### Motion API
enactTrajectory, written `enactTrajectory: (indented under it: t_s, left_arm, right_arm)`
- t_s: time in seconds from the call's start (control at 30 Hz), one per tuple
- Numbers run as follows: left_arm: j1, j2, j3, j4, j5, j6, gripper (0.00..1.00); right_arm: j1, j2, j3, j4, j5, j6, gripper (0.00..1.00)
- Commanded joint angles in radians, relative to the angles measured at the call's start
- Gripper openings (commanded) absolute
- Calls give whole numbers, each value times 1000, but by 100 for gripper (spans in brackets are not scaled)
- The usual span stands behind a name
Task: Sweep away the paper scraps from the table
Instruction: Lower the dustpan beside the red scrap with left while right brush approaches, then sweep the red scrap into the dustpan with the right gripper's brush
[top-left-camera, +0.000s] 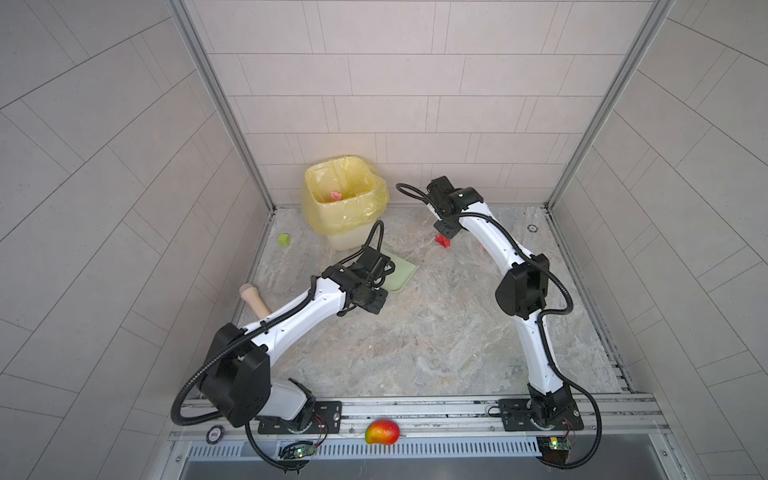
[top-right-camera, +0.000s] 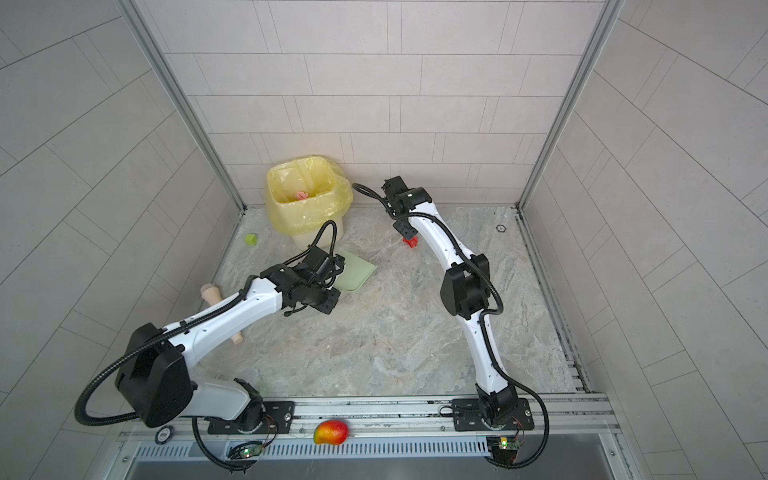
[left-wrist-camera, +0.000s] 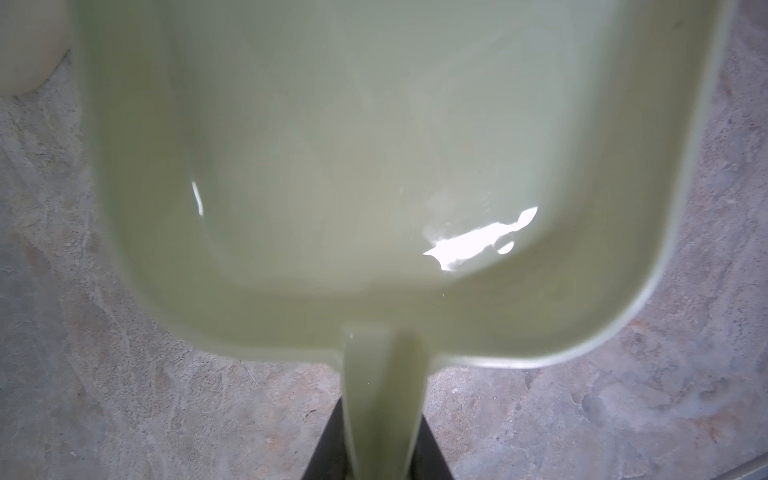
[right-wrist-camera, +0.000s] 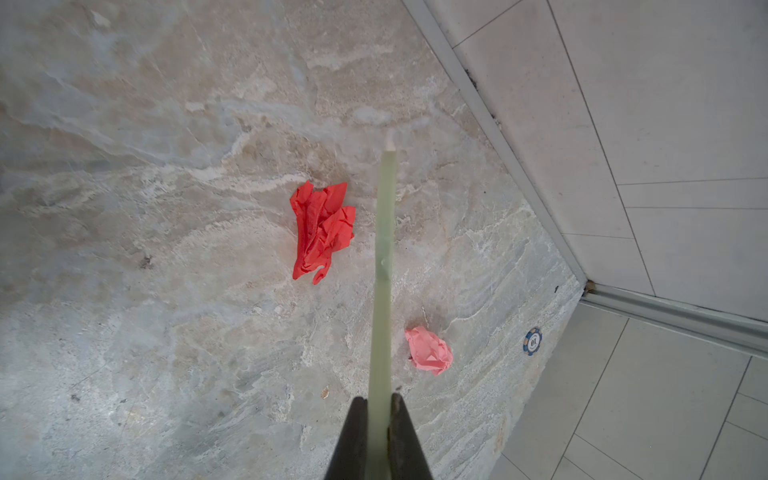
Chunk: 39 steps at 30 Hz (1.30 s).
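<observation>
Two paper scraps lie on the marble table at the back right. One is a red scrap, the other a pink scrap. My right gripper hovers over them, shut on a thin pale green sweeping tool whose tip reaches down between the two. My left gripper is shut on the handle of a pale green dustpan. The dustpan is empty and rests low on the table near the bin. Another pink scrap lies inside the bin.
A cream bin with a yellow liner stands at the back wall. A lime-green cube lies left of it, and a wooden handle lies under my left arm. A poker chip sits near the back right corner. A mango rests on the front rail.
</observation>
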Motion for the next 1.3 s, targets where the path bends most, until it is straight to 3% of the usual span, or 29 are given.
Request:
enactTrajectory:
  t_s: [0.0, 0.47, 0.97, 1.27]
  left_arm:
    - [-3, -17, -17, 19, 19, -28, 0]
    - [-3, 2, -56, 19, 6, -26, 0]
    - [-7, 51, -83, 1, 40, -22, 0]
    - [-40, 82, -84, -34, 75, 21, 0]
  right_arm:
    - [21, 32, 27, -15, 70, -60, 0]
    - [91, 13, -9, -109, -7, -73, 0]
    - [187, -171, -180, -230, -234, 42, 0]
    - [140, -189, -64, -330, -248, 125, 0]
